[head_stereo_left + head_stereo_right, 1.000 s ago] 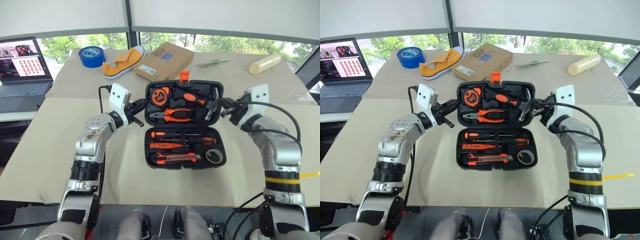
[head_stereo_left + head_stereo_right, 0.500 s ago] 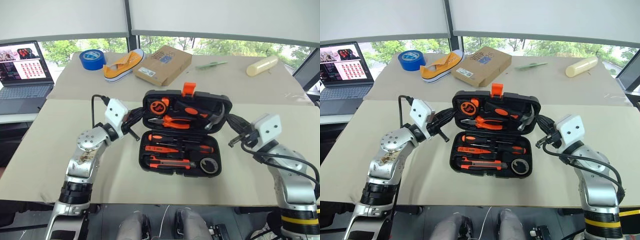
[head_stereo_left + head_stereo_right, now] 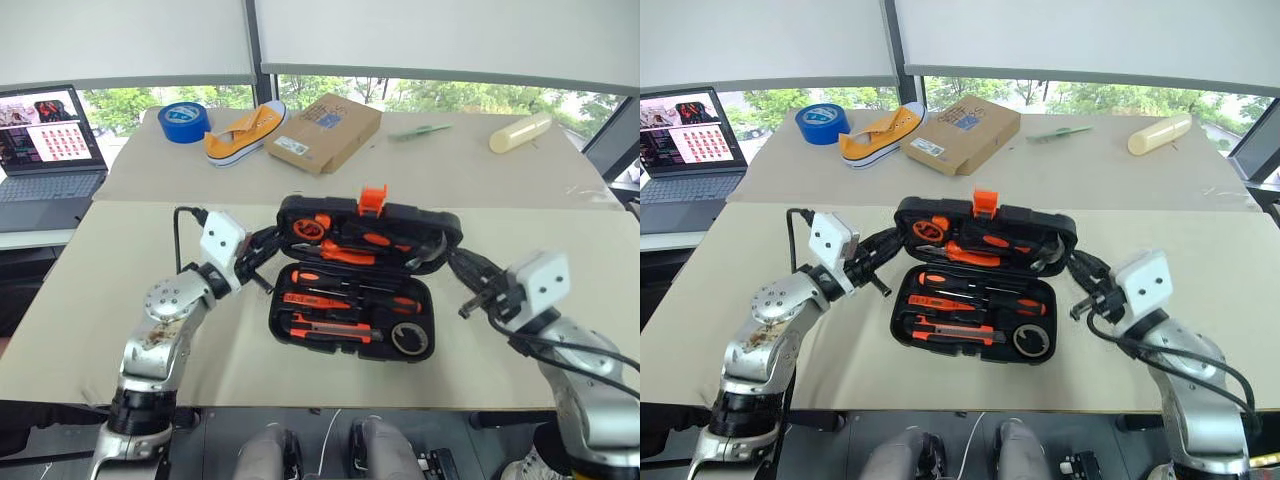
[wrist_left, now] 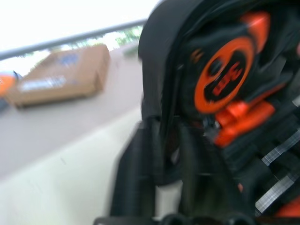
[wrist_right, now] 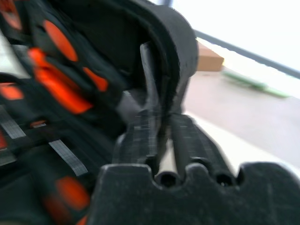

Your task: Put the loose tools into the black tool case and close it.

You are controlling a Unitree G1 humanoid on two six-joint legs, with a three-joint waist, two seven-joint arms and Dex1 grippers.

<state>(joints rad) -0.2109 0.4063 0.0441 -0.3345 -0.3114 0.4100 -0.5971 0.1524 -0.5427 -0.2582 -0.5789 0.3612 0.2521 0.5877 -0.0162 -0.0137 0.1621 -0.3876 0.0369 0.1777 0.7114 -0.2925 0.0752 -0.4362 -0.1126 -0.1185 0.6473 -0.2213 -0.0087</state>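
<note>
My left gripper (image 3: 268, 243) and my right gripper (image 3: 455, 262) sit at the two side edges of the lid of the black tool case (image 3: 352, 327), which lies between them on the beige table (image 3: 90, 300). The lid stands half raised, tilted over the tray toward me. In the left wrist view my two fingers (image 4: 136, 168) straddle the lid's rim with a narrow gap, one on the outside and one on the inside, beside the orange-and-black tape measure (image 4: 220, 84). In the right wrist view my fingers (image 5: 187, 140) likewise sit on either side of the rim at the other end, close together; I cannot tell how firmly either pair presses. Nearest me, in the tray, lie the utility knife (image 3: 335, 331) and the grey tape roll (image 3: 408, 339), then the slim red-orange tester (image 3: 312, 301) and the screwdrivers (image 3: 360, 281) behind it. The pliers (image 3: 345, 255) show in the lid, whose orange latch (image 3: 373, 197) stands at the top edge. Beyond the case lie a cardboard box (image 3: 324, 117), a yellow shoe (image 3: 246, 125), a blue tape roll (image 3: 183, 121) and, far left, a laptop (image 3: 45, 145).
</note>
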